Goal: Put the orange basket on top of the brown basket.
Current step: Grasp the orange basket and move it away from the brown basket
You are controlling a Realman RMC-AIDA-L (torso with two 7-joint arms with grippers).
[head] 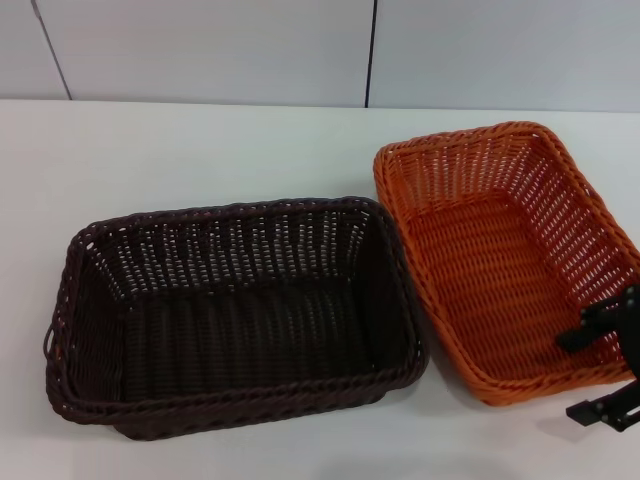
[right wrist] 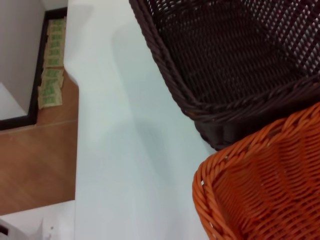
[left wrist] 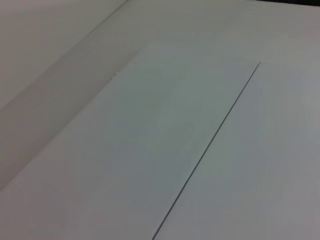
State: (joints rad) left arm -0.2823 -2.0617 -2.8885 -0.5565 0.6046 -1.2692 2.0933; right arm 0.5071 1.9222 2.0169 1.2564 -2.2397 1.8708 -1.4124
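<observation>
The orange basket (head: 505, 255) sits on the white table at the right, empty and upright. The brown basket (head: 235, 315) sits to its left, empty, and their sides nearly touch. My right gripper (head: 598, 370) is at the orange basket's near right corner. It is open, with one black finger (head: 590, 330) inside the basket and the other (head: 600, 410) outside below the rim. The right wrist view shows a corner of the orange basket (right wrist: 265, 185) next to the brown basket (right wrist: 225, 55). My left gripper is out of view.
The white table (head: 200, 150) runs back to a pale wall with dark panel seams. The right wrist view shows the table's edge (right wrist: 75, 150) with wooden floor (right wrist: 35, 165) beyond. The left wrist view shows only a plain white surface (left wrist: 160, 130).
</observation>
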